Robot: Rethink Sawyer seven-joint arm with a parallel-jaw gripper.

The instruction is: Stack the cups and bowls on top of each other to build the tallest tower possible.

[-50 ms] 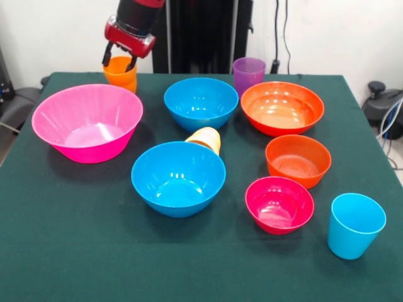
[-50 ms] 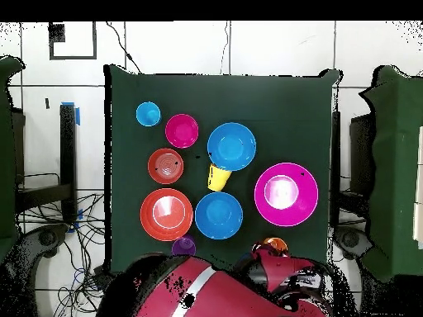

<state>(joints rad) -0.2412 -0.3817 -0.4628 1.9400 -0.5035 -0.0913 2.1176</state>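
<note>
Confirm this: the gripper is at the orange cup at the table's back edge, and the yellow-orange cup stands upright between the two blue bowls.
One detail is wrong. The gripper is at the orange cup, but the front view shows the yellow-orange cup lying on its side, not upright, between the two blue bowls.

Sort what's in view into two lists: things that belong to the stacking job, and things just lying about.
Belongs to the job:
orange cup, with the gripper at its rim
purple cup
yellow-orange cup, on its side
light blue cup
pink bowl
two blue bowls
orange-red bowl
small orange bowl
magenta bowl

Just lying about:
cables on the floor
</note>
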